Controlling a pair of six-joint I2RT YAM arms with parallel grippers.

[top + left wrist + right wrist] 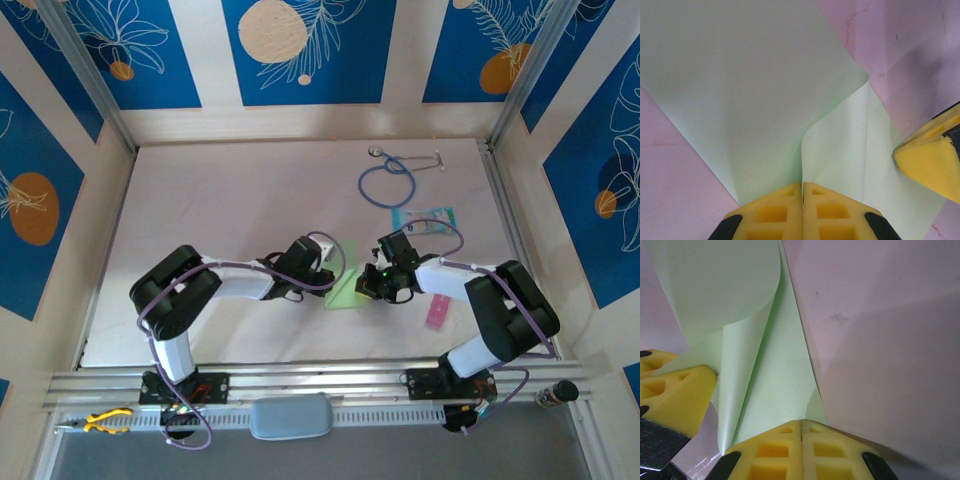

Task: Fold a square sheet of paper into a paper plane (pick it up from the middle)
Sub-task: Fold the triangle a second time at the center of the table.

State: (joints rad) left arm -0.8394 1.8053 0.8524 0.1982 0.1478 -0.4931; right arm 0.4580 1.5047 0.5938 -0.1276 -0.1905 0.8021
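- Square sheet of paper point(343, 288), light green, lies at mid-table between your two grippers, with one part curling over the other.
- Your left gripper point(803, 186) is closed, its yellow fingertips pinching the paper where the soft bend runs in.
- Your right gripper point(801, 422) is closed too, nipping the paper from the opposite side.
- By my judgement you are early: there is a loose roll-over but no pressed crease and no pointed nose. The first fold needs flattening, and every later fold remains.

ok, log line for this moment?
phase: mid-fold | left gripper: shut on square sheet of paper | right gripper: shut on it | flap curled over
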